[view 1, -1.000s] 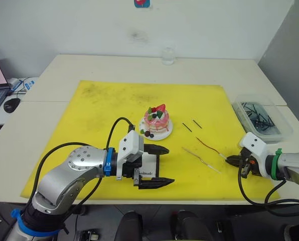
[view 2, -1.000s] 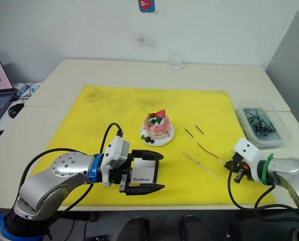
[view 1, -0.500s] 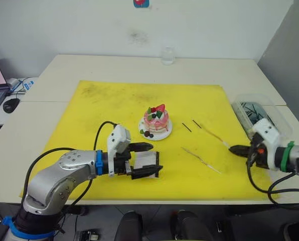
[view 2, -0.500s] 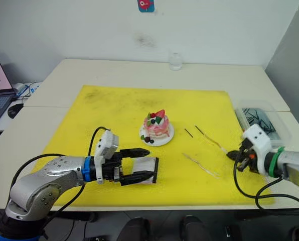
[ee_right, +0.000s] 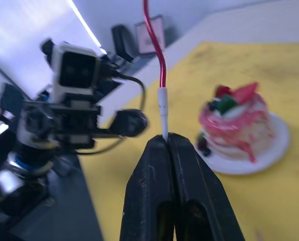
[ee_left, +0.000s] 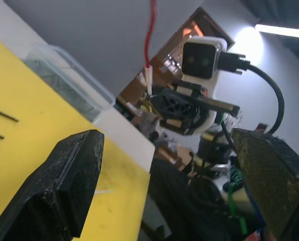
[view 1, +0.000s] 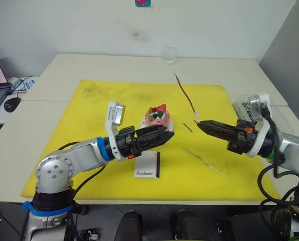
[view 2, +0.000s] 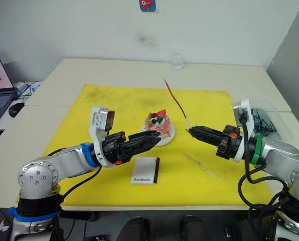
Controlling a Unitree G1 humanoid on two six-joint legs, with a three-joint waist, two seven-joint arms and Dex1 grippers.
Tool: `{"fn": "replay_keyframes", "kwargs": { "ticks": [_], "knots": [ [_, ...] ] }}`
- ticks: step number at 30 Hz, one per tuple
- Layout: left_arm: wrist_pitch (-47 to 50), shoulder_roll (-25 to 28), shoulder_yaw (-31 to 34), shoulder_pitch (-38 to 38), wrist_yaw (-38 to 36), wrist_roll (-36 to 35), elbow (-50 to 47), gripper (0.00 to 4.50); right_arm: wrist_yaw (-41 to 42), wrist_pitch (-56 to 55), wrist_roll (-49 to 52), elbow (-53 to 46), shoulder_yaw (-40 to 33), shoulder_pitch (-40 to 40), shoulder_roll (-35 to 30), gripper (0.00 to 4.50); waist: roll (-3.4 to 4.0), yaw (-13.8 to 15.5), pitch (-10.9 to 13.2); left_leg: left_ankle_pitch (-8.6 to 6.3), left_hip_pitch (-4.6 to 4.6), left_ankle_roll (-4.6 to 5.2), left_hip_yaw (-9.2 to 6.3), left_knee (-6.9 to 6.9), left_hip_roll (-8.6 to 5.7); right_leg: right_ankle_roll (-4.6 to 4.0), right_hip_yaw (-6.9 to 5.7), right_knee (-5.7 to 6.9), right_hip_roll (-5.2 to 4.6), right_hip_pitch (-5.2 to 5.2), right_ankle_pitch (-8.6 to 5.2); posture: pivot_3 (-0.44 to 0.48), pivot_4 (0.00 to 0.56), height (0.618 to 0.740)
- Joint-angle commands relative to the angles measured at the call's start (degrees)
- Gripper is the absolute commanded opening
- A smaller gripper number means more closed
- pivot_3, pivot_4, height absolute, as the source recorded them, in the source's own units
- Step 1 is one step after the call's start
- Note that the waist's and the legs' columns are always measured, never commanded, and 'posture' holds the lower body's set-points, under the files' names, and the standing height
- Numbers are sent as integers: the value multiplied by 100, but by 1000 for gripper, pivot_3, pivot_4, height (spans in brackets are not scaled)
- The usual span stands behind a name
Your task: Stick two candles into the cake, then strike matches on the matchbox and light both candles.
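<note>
Candle (ee_right: 150, 45) tip cut off (right wrist view); bin (view 1: 250, 108) contents indistinct.

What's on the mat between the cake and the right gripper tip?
One short dark match lies between the cake and the right gripper in the left eye view; otherwise bare yellow mat.

Right gripper (view 1: 199, 123) pinches pale end of one candle (view 1: 183, 95), held up off yellow mat (view 1: 99, 105), red length rising toward far edge. Left gripper (view 1: 165, 131) just in front of cake (view 1: 157, 118). Matchbox (view 1: 147, 164) flat on mat. Second candle (view 1: 201, 160) lies right of matchbox. Match (view 1: 187, 127) beside cake.
</note>
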Motion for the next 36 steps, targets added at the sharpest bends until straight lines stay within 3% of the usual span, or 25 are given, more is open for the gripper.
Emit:
{"fn": "replay_keyframes", "kwargs": {
  "ticks": [1,6,23,26,36],
  "knots": [
    [-321,-197,-7,-252,420,-512,14,4500,-1009,-854,1524,22,432,4,-329,26,0,-1,0,0,-1,0,0,1,-3,0,0,1,0,0,0,0,150,729],
    [-432,-307,-158,-300,523,-777,33,4500,-1554,-1592,2413,-75,1061,119,-758,26,0,-7,0,0,-1,0,4,0,-6,1,3,-2,1,0,0,0,150,729],
    [-502,-380,-360,-436,399,-1026,234,4500,-1402,-2407,2477,-344,1768,280,-1223,26,0,11,0,0,-1,0,2,-1,-4,1,0,-6,8,-1,0,0,150,729],
    [-500,-375,-390,-418,353,-1007,236,3991,-1397,-2458,2477,-342,1834,248,-1253,0,0,11,0,0,-1,0,3,-1,-4,1,1,-6,8,-1,0,0,150,729],
    [-457,-358,-442,-373,315,-1030,307,933,-1384,-2555,2477,-335,1992,174,-1327,0,-1,13,0,0,-1,0,2,-2,-4,0,1,-8,7,-1,0,0,150,729]
  ]
}}
